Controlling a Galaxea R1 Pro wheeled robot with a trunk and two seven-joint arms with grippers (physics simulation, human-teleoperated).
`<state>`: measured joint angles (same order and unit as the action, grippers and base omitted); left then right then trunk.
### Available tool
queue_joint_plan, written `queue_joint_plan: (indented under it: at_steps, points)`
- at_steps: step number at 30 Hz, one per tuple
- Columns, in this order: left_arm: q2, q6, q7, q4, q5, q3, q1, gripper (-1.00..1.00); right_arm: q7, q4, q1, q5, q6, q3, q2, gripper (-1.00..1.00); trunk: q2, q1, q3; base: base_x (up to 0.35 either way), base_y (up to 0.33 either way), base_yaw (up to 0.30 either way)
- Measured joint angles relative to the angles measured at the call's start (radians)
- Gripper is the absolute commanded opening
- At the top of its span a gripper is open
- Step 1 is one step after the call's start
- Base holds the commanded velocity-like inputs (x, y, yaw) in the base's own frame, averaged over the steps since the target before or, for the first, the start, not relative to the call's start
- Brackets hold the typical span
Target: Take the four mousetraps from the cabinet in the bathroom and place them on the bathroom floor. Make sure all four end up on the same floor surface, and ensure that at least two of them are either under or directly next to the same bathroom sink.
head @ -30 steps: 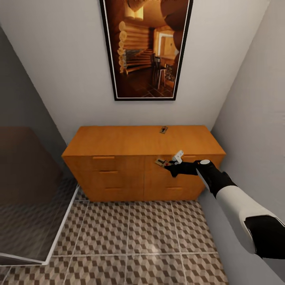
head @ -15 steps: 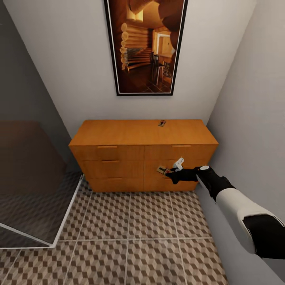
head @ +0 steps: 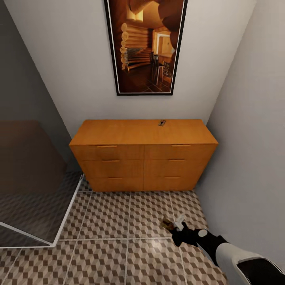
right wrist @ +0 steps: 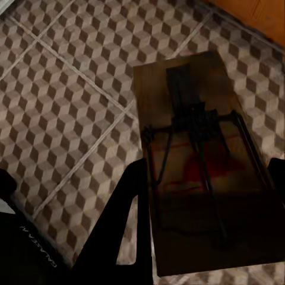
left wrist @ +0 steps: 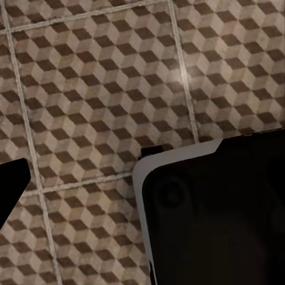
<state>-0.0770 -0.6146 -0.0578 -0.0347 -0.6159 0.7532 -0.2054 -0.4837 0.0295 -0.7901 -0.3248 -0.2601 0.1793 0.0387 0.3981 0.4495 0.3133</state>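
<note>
My right gripper (head: 175,227) is well above the bathroom floor (head: 118,221), in front of the cabinet's right half, and it is shut on a mousetrap (head: 168,225). In the right wrist view this mousetrap (right wrist: 199,166) is a brown board with dark wire parts, held between the black fingers (right wrist: 119,225) well above the tiles (right wrist: 65,101). Another mousetrap (head: 162,122) lies on top of the orange-brown cabinet (head: 142,158), near the back right. All drawers look shut. The left wrist view has cube-pattern tiles (left wrist: 89,89) and one dark fingertip (left wrist: 9,187).
A grey wall (head: 253,138) runs close along the right, beside my right arm. At the left a glass shower panel (head: 31,190) with a white frame borders the tiles. A framed picture (head: 145,43) hangs above the cabinet. My black body (left wrist: 219,214) shows in the left wrist view.
My right arm has drawn back from the cabinet with the mousetrap, still well above the floor tiles. The trap on the cabinet top has stayed put.
</note>
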Motion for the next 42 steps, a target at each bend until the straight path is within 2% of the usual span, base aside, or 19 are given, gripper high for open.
queue_joint_plan:
  at_steps: [4,5,7,10,14,17,18,19,20,21,22,24,26,31,32,33,34,37,42]
  points:
    - [0.003,0.046,0.002,0.011,-0.002,-0.003,-0.028,1.00,0.101,0.003,0.178,-0.005,-0.168,-0.002,-0.002,-1.00,0.000,0.000,0.000,0.000,0.000,0.000]
    - [0.003,0.061,0.003,0.017,-0.002,-0.003,-0.035,1.00,0.116,0.004,0.197,-0.004,-0.188,-0.006,-0.002,-1.00,0.000,0.000,0.000,0.000,0.000,0.000]
    - [0.003,0.137,0.016,0.053,-0.002,-0.004,-0.078,1.00,0.184,0.004,0.264,-0.006,-0.256,-0.005,-0.002,-1.00,0.000,0.000,0.000,0.000,0.000,0.000]
    - [0.004,0.233,0.047,0.100,-0.003,-0.006,-0.135,1.00,0.266,0.005,0.317,-0.004,-0.306,-0.011,-0.002,-1.00,0.000,0.000,0.000,0.000,0.000,0.000]
    - [0.007,0.425,0.138,0.250,-0.007,-0.006,-0.253,1.00,0.377,0.004,0.382,-0.004,-0.386,-0.012,-0.002,-1.00,0.000,0.000,0.000,0.000,0.000,0.000]
    - [0.007,0.574,0.190,0.368,-0.004,-0.007,-0.313,1.00,0.401,0.005,0.398,-0.003,-0.413,-0.014,-0.002,-1.00,0.000,0.000,0.000,0.000,0.000,0.000]
    - [0.008,0.676,0.222,0.450,-0.006,-0.013,-0.345,1.00,0.409,0.005,0.403,-0.002,-0.423,-0.013,-0.001,-1.00,0.000,0.000,0.000,0.000,0.000,0.000]
    - [0.008,0.714,0.234,0.488,-0.004,-0.020,-0.372,1.00,0.411,0.005,0.404,-0.002,-0.425,-0.014,-0.001,-1.00,0.000,0.000,0.000,0.000,0.000,0.000]
    - [0.011,0.864,0.281,0.613,-0.004,-0.089,-0.393,1.00,0.416,0.005,0.407,-0.001,-0.430,-0.014,-0.001,-1.00,0.000,0.000,0.000,0.000,0.000,0.000]
    - [0.015,0.928,0.294,0.696,0.000,-0.126,-0.451,1.00,0.417,0.005,0.408,-0.001,-0.432,-0.015,-0.001,-1.00,0.000,0.000,-0.001,0.000,0.000,0.000]
    - [0.018,0.961,0.299,0.720,0.000,-0.146,-0.451,1.00,0.417,0.005,0.408,-0.001,-0.433,-0.015,-0.001,-1.00,0.000,0.000,0.000,0.000,0.000,0.000]
    - [0.033,1.091,0.316,0.815,0.002,-0.210,-0.490,1.00,0.418,0.005,0.408,0.000,-0.435,-0.016,0.000,-1.00,0.000,0.000,-0.001,0.000,0.000,0.000]
    - [0.045,1.180,0.336,0.876,0.003,-0.242,-0.524,1.00,0.418,0.005,0.409,0.000,-0.437,-0.017,0.000,-1.00,0.000,0.000,-0.001,0.000,0.000,0.000]
    - [0.078,1.323,0.417,0.959,0.004,-0.265,-0.620,1.00,0.418,0.005,0.409,0.001,-0.438,-0.020,0.000,-1.00,0.000,0.000,0.000,0.000,0.000,0.000]
    - [0.094,1.366,0.448,0.974,0.003,-0.268,-0.656,1.00,0.418,0.005,0.409,0.001,-0.438,-0.020,0.000,-1.00,0.000,0.000,-0.001,0.000,0.000,0.000]
    - [0.130,1.459,0.497,0.992,-0.005,-0.273,-0.731,1.00,0.418,0.006,0.409,0.002,-0.439,-0.020,-0.001,-1.00,0.000,0.000,0.000,0.000,0.000,0.000]
    - [0.139,1.477,0.503,0.995,0.004,-0.274,-0.784,1.00,0.418,0.006,0.409,0.002,-0.439,-0.021,-0.001,-1.00,0.000,0.000,-0.001,0.000,0.000,0.000]
    - [0.174,1.521,0.520,1.001,0.001,-0.285,-0.872,1.00,0.418,0.006,0.409,0.004,-0.438,-0.023,-0.001,-1.00,0.000,0.000,0.000,0.000,0.000,0.000]
    - [0.211,1.579,0.524,1.002,0.000,-0.329,-0.950,1.00,0.421,0.006,0.409,0.004,-0.439,-0.025,-0.001,-1.00,0.000,0.000,0.000,0.000,0.000,0.000]
